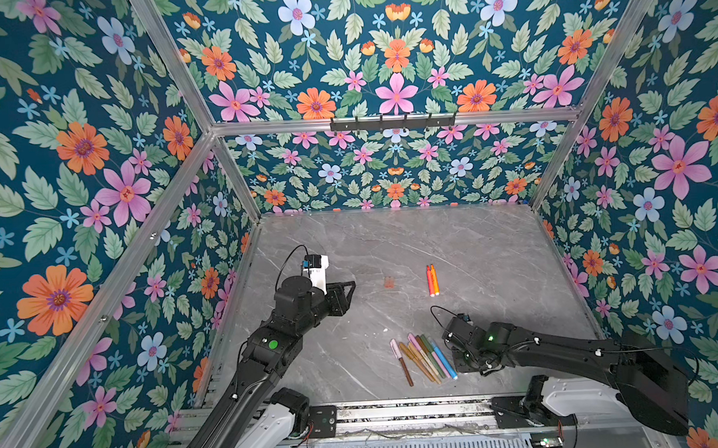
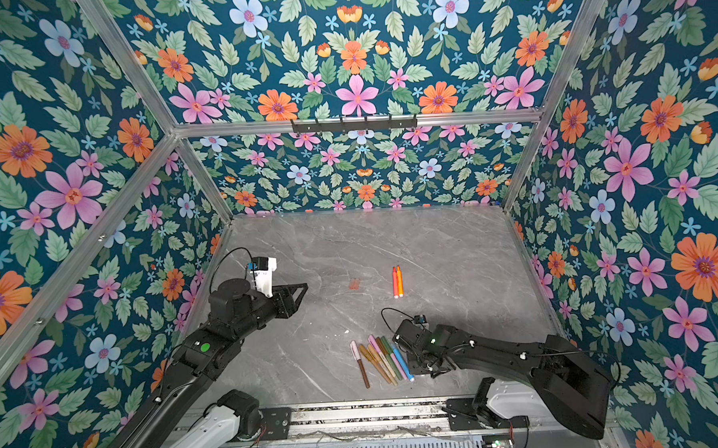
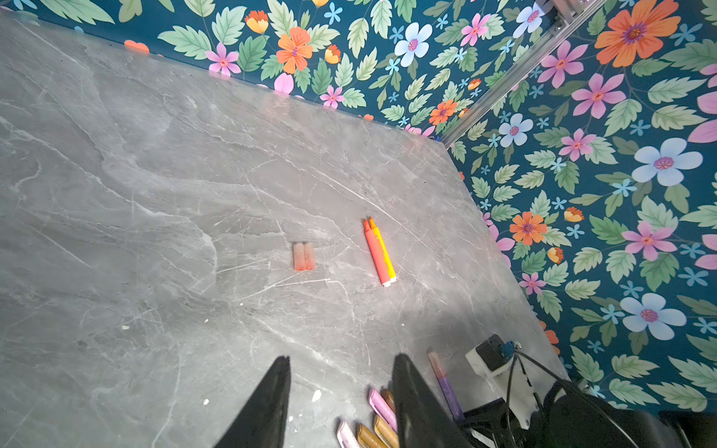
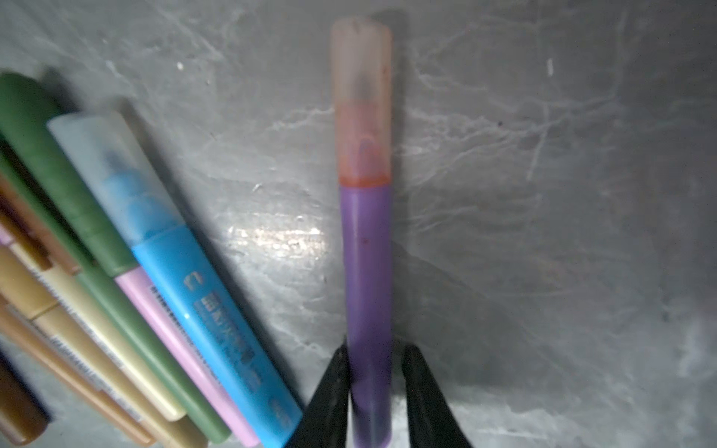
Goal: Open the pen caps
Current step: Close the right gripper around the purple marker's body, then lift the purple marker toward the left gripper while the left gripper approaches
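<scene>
Since the cap (image 4: 361, 101) sits at the purple pen (image 4: 366, 271) far end, right gripper (image 4: 374, 349) straddles its tail, can't tell if it's pinching; left gripper (image 3: 342, 358) hangs fingers apart, probably ready to pull.

In the right wrist view the purple pen (image 4: 366, 271) runs off the edge at its back end, and so do the fingers of the right gripper (image 4: 374, 351), so I cannot tell whether it pinches. The bundle of pens (image 4: 116, 291) beside it is cropped, and the print on the blue pen (image 4: 209, 310) is a blur. In both top views that gripper and its pen hide under the arm (image 1: 520, 342). The left gripper (image 3: 342, 358) is cut off as well, one finger (image 3: 415, 403) covering some pens. The loose caps (image 1: 388, 282) look too small in a top view to judge if they touch.
</scene>
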`<state>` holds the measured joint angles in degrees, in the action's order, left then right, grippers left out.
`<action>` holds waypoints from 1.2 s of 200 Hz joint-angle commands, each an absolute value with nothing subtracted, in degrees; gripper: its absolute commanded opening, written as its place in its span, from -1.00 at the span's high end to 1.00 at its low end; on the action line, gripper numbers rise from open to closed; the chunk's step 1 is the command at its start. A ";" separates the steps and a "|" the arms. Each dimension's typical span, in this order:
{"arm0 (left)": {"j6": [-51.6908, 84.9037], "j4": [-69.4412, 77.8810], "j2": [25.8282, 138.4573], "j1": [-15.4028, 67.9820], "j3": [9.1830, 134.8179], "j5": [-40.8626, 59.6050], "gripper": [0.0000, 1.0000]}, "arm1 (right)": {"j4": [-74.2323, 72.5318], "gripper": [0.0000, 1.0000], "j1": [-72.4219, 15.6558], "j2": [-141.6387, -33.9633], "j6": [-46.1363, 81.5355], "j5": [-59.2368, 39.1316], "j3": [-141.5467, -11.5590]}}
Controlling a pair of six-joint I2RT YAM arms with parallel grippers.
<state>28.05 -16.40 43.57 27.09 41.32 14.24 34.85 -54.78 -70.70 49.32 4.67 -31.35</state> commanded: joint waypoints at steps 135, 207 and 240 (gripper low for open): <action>47.37 17.61 52.87 39.89 28.52 23.75 -0.02 | 28.43 0.74 -54.83 -58.40 40.72 -6.92 -41.49; 50.25 26.53 62.88 46.56 29.58 23.96 -0.01 | 25.41 0.75 -54.78 -59.16 40.18 -11.07 -43.46; 50.53 27.13 65.39 47.35 30.66 24.62 0.03 | 22.87 0.76 -54.81 -58.21 39.76 -13.37 -42.89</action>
<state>49.87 24.01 64.27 46.92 29.98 23.90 26.30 -54.74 -58.81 40.71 -11.18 -43.07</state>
